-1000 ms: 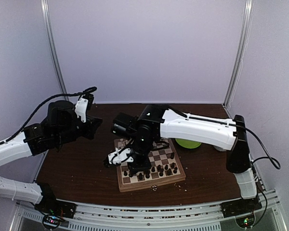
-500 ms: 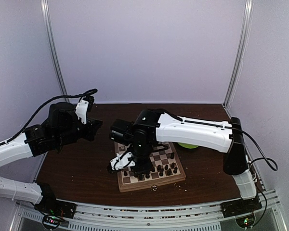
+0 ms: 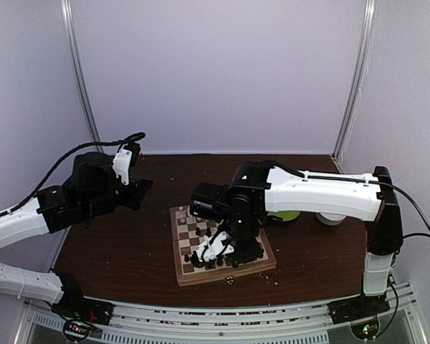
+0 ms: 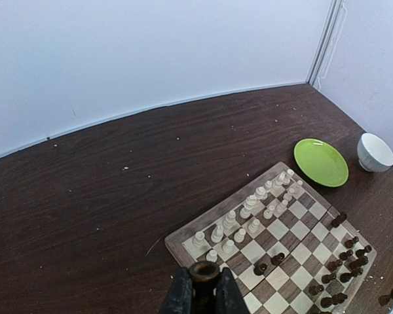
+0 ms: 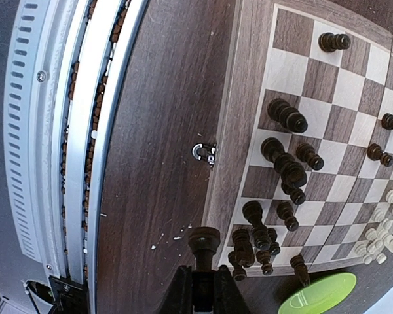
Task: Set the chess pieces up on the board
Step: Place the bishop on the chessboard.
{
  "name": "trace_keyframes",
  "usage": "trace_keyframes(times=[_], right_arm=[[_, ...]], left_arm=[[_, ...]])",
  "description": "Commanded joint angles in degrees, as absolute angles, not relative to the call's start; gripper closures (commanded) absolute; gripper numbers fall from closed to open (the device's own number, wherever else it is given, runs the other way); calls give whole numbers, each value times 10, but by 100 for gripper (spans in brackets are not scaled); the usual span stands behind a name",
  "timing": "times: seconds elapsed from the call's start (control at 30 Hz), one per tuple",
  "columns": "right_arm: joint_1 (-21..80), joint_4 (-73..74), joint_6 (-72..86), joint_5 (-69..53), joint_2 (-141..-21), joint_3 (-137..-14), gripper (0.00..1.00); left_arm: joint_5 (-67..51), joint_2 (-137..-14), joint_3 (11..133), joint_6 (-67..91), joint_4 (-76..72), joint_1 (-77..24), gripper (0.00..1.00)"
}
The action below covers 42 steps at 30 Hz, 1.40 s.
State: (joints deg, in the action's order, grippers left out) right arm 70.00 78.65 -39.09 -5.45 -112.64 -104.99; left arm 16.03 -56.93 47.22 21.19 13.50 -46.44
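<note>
Chess pieces (image 4: pixel 217 233) are on the board (image 4: pixel 278 230): cream ones (image 4: pixel 251 204) in two rows along its far side, dark ones (image 5: pixel 288 116) loosely bunched on the near side. A plate (image 4: pixel 321 162) lies just past its far right corner. The left gripper (image 4: pixel 200 291), high and well left of the board, clenches a dark piece (image 4: pixel 204 271). The right gripper (image 5: pixel 200 281), low over the board's near edge, pinches another dark piece (image 5: pixel 204 241)

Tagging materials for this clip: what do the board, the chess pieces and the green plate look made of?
Board: wood, satin finish; grain shows on its border, with a metal clasp. Dark chess pieces and pale chess pieces: apparently turned wood, stained brown with slight sheen, or left cream. Green plate: smooth, evenly coloured, probably plastic or glazed ceramic; unclear which.
</note>
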Motion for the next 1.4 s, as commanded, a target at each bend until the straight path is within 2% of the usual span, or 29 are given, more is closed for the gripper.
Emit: trace_keyframes(times=[0.0,0.43,1.37], right_arm=[[698,791,-395,-26,-1134,-1048,91],[672,817,-407,20,-1148,-1032,91],[671,778,-388,16,-1222,-1017,89]], left_arm=[[156,-567,465,219,114,-460,100],[152,-584,464,215,112,-460,100],[134,-606,461,215,101,-460,100]])
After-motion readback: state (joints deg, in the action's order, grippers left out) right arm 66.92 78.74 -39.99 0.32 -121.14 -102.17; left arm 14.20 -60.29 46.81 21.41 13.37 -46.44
